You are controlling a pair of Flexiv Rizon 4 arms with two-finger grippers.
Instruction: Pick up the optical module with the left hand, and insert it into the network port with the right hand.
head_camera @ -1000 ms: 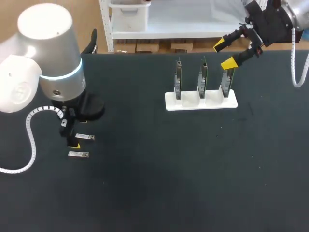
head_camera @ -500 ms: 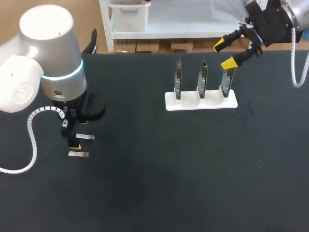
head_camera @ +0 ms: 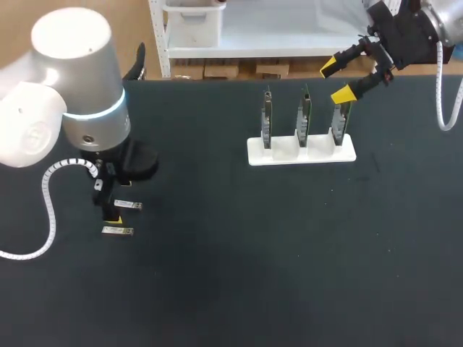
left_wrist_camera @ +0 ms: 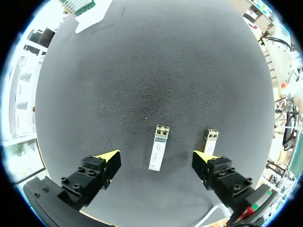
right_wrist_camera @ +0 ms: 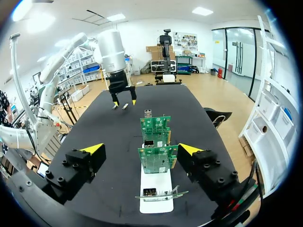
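Note:
Two small silver optical modules lie on the black table at the left. One module (head_camera: 126, 205) (left_wrist_camera: 159, 146) lies on the mat between the spread fingers of my left gripper (head_camera: 105, 202) (left_wrist_camera: 156, 159), which hangs open just above it without touching. The second module (head_camera: 117, 231) (left_wrist_camera: 209, 140) lies just outside one yellow fingertip (left_wrist_camera: 203, 157). A white stand (head_camera: 302, 152) (right_wrist_camera: 154, 187) holds three upright green port boards (head_camera: 302, 116) (right_wrist_camera: 157, 160). My right gripper (head_camera: 337, 79) (right_wrist_camera: 142, 149) is open in the air above the stand's right end, holding nothing.
My left arm's big white body (head_camera: 72, 79) overhangs the table's left side, with its coiled cable (head_camera: 47, 210) beside the modules. The stand sits toward the back right. Bare black mat fills the middle and front of the table (head_camera: 253, 275).
My left arm has edged slightly lower above the modules. Both modules, the stand and my right arm are where they were.

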